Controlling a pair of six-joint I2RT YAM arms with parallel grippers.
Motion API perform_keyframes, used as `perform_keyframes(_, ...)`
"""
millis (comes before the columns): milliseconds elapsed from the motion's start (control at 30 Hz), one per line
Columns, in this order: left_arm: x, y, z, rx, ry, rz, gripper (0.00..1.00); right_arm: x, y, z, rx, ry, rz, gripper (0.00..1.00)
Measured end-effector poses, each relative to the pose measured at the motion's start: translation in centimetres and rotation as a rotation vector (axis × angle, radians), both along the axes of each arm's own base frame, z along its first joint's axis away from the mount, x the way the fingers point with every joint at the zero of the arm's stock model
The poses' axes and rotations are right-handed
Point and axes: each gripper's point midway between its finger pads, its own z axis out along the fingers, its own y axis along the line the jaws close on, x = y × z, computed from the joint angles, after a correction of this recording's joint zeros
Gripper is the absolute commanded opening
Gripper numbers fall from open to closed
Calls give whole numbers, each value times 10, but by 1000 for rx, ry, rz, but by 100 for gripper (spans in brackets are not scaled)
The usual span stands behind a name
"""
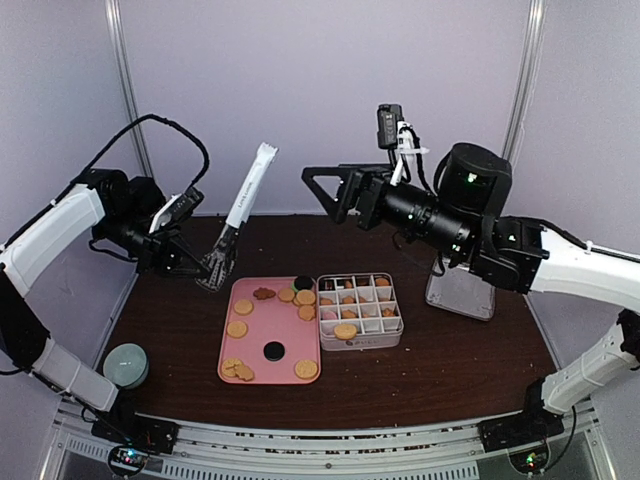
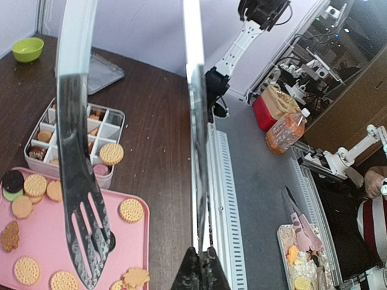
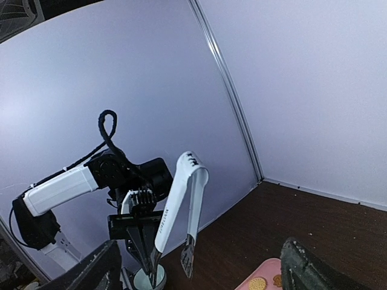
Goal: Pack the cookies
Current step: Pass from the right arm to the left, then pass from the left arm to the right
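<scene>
Cookies (image 1: pixel 237 329) lie scattered on a pink tray (image 1: pixel 260 330); most are golden rounds, two dark ones (image 1: pixel 273 350) among them. More cookies fill a white divided box (image 1: pixel 394 322), and one round (image 1: pixel 345 331) rests on top of its dividers. My left gripper (image 1: pixel 213 272) hangs beyond the tray's far left corner, shut on one arm of the metal tongs (image 1: pixel 245 200), which stand tilted with the hinge end up. In the left wrist view my left gripper (image 2: pixel 202 266) pinches that arm edge-on; the other tong arm (image 2: pixel 78 181) hangs over the tray's cookies (image 2: pixel 131 210). My right gripper (image 1: pixel 325 195) is open and empty in the air behind the box.
A clear lid (image 1: pixel 460 295) lies right of the box. A grey-green cup (image 1: pixel 125 362) stands at the near left. A green bowl (image 2: pixel 28 48) sits on the table past the lid. The right wrist view shows the tongs (image 3: pixel 181 205) and the left arm against the back wall.
</scene>
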Motion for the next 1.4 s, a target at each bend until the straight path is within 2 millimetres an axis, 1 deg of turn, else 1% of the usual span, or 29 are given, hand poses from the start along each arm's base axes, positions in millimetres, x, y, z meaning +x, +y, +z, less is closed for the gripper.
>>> perform_keyframes(33,1,1,-3,15,3,5,0,1,1,0,-6,3,26,96)
perform_keyframes(100,4,2,-15,59,2,18,0,4,7,-10,-46,23,78,100)
perform_keyframes(167,6,4,-25,100,2,31,0,4,19,-32,-108,54,149,100)
perform_keyframes(233,8,5,-32,128,-8,40,0,1,30,-54,-163,92,218,100)
perform_keyframes(333,9,4,-36,153,-29,42,0,-3,46,-80,-222,149,315,100)
perform_keyframes(400,9,2,-37,164,-43,38,0,-6,56,-90,-242,180,370,100)
perform_keyframes(433,9,1,-38,167,-46,34,0,-8,59,-92,-246,188,392,100)
perform_keyframes(567,8,0,-39,169,-49,28,0,-13,71,-89,-243,190,473,99)
perform_keyframes(667,8,0,-39,169,-47,27,0,-17,76,-85,-229,186,517,97)
perform_keyframes(733,9,0,-40,170,-46,26,0,-16,77,-84,-215,184,535,96)
perform_keyframes(800,8,0,-40,170,-45,23,0,-10,78,-85,-202,193,537,95)
perform_keyframes(867,7,0,-40,169,-41,18,0,1,79,-86,-189,200,532,93)
perform_keyframes(967,4,0,-40,165,-35,7,0,14,85,-86,-180,207,529,91)
perform_keyframes(1067,1,0,-40,160,-25,-6,0,21,91,-84,-171,204,537,89)
perform_keyframes(1133,-1,0,-41,158,-15,-13,0,19,95,-83,-163,207,555,87)
perform_keyframes(1267,-4,1,-43,158,1,-31,0,9,98,-79,-154,204,598,79)
perform_keyframes(1400,-8,2,-42,155,9,-56,0,2,100,-77,-153,200,635,73)
